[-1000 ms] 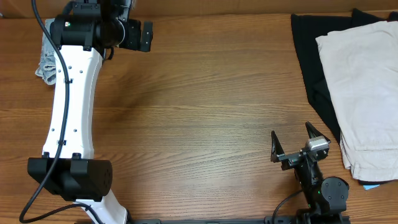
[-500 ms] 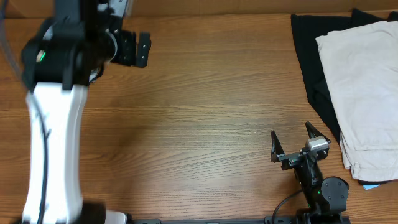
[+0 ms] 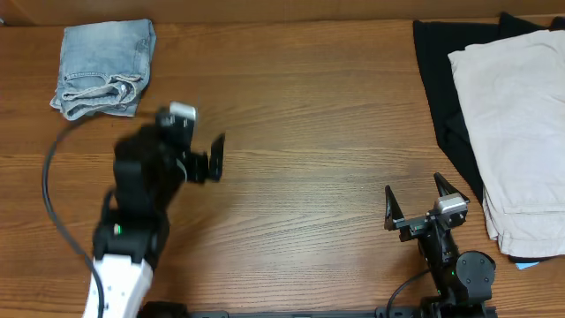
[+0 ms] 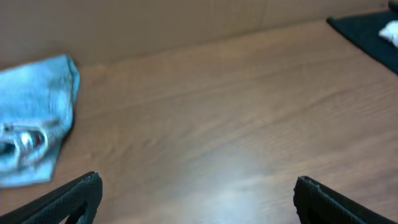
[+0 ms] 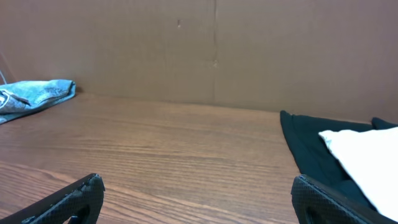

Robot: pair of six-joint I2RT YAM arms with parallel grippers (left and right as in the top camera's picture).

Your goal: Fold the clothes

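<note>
The wooden table (image 3: 309, 106) fills the overhead view, with a brown cardboard wall (image 5: 214, 50) along its far edge. At the table's right end lies a large cream-white garment (image 3: 521, 115), folded into a thick stack. It rests on top of a black garment (image 3: 437, 79), which shows as a dark border along its left and top sides.

The faded light-blue denim shorts (image 3: 101, 66) sit in the far left corner of the table, folded into a compact bundle. Rumpled hems or a waistband are bunched along the near edge. They are well apart from both arms and touch neither gripper.

The left arm (image 3: 132, 230) reaches up from the near left edge and appears blurred in the overhead view. The left gripper (image 3: 207, 159) is over bare wood, nearer the camera than the shorts and to their right. In the left wrist view its fingers (image 4: 68, 199) stand wide apart with nothing between them.

The right gripper (image 3: 413, 187) sits low near the front edge, just left of the cream-white stack. Its fingers (image 5: 68, 202) are likewise spread and empty.
</note>
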